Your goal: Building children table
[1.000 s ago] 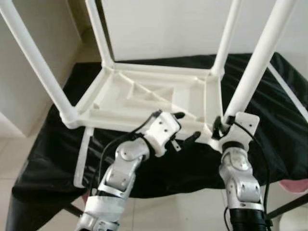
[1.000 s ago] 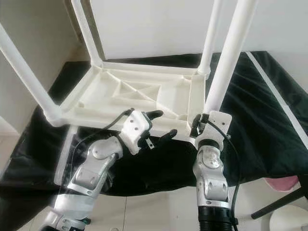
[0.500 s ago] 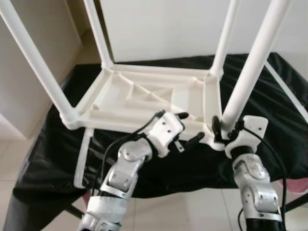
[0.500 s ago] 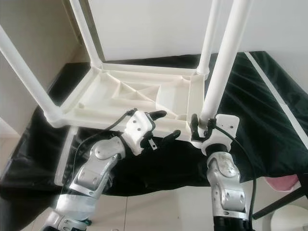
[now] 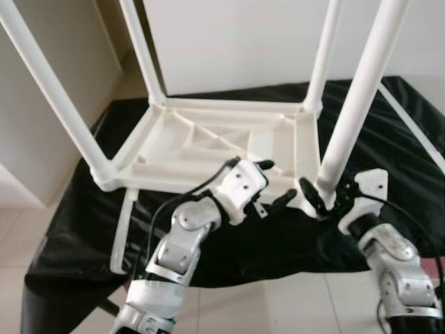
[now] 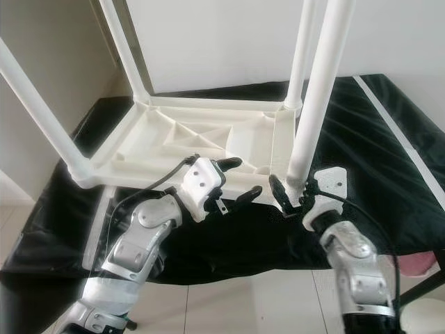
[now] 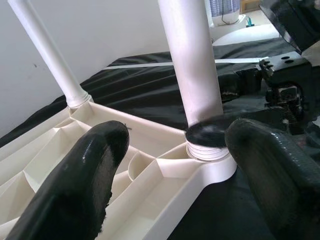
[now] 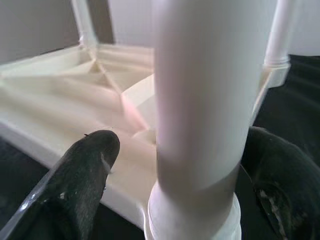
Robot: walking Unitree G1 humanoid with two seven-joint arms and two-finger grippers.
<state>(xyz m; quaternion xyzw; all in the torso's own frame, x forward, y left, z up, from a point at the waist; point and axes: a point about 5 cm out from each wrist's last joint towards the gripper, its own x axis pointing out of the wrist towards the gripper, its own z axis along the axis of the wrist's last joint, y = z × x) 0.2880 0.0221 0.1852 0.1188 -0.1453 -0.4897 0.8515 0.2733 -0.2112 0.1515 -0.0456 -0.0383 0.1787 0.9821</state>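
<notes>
Nearest, right gripper (image 5: 321, 198) with fingers set wide on both sides of the near white leg (image 5: 354, 104), low down by its base, not squeezing it. Just beside, left gripper (image 5: 272, 184) with fingers spread apart, holding nothing, over the near edge of the white tabletop (image 5: 222, 142). Upside down on a black cloth (image 5: 83, 209) over the table, four legs pointing up, white wall (image 5: 229, 42) behind.

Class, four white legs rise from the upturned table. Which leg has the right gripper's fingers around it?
The near-right leg, at the corner closest to the robot's right arm. The right gripper straddles its base; the other three stand free.
</notes>
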